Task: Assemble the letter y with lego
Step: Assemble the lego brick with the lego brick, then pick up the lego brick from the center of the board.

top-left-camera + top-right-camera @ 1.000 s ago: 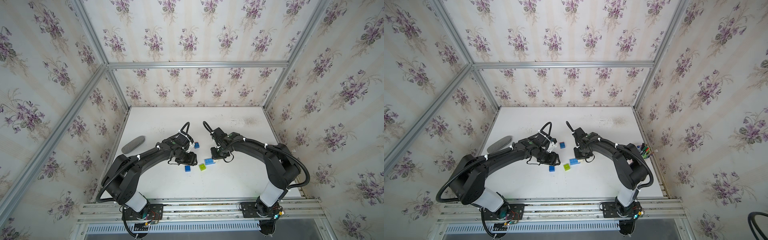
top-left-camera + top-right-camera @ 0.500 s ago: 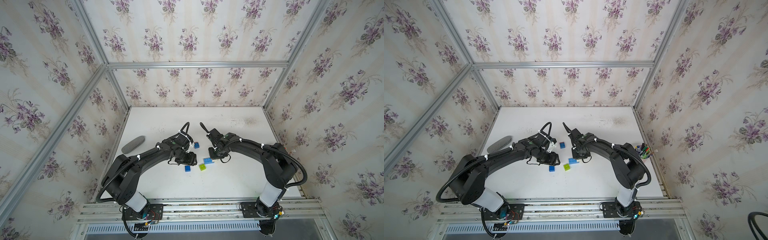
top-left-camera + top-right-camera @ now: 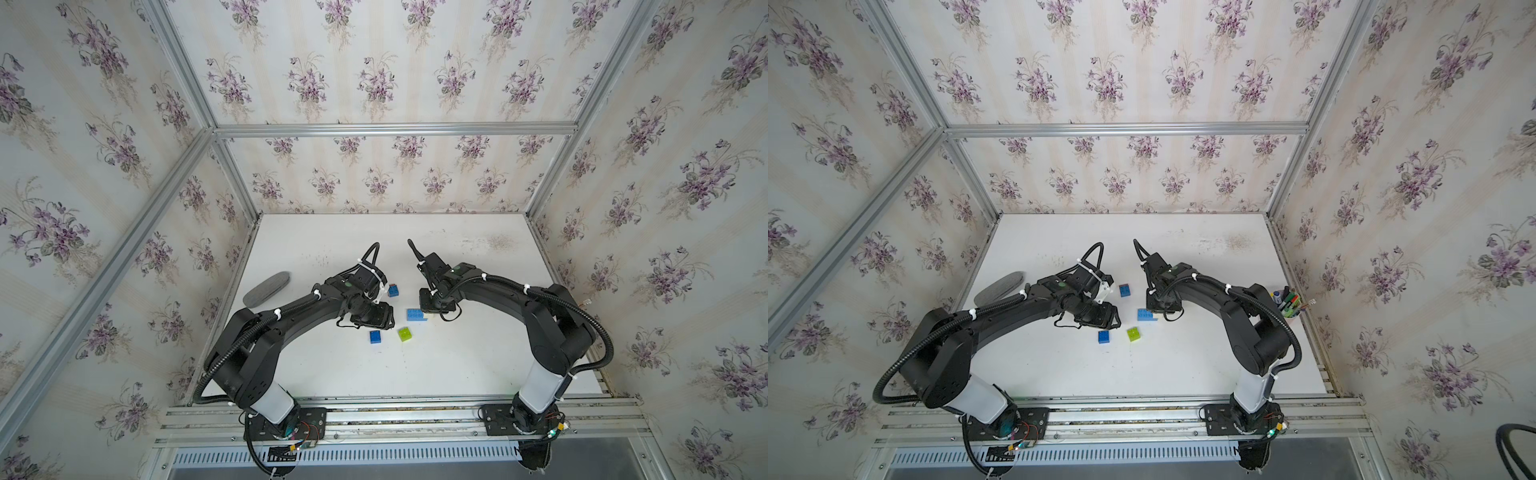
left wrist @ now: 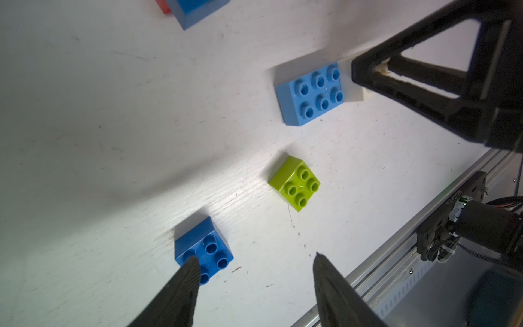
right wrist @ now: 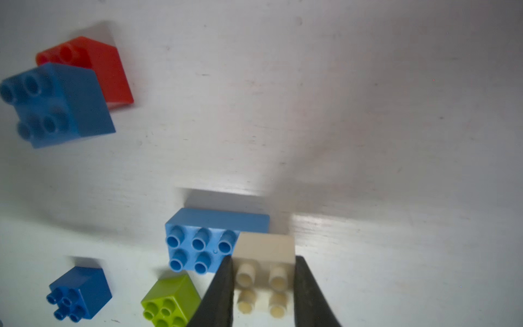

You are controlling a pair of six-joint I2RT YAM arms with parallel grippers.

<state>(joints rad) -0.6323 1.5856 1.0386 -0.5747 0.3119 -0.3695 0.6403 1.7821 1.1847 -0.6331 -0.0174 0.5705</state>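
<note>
My right gripper is shut on the cream-white brick, studs facing the camera, right against one end of the longer light blue brick. In both top views that pair lies mid-table. The lime green brick and a dark blue brick lie loose nearby. My left gripper is open with nothing between its fingers, one fingertip over that dark blue brick. A second dark blue brick lies farther back against the red brick. No letter y is formed.
A grey oval pad lies by the left wall. A cup of pens and markers stands at the right edge behind the right arm. The metal rail runs along the front edge.
The right arm shifted slightly left and back while holding the white brick by the light blue one. The left arm and the loose bricks have not moved.
</note>
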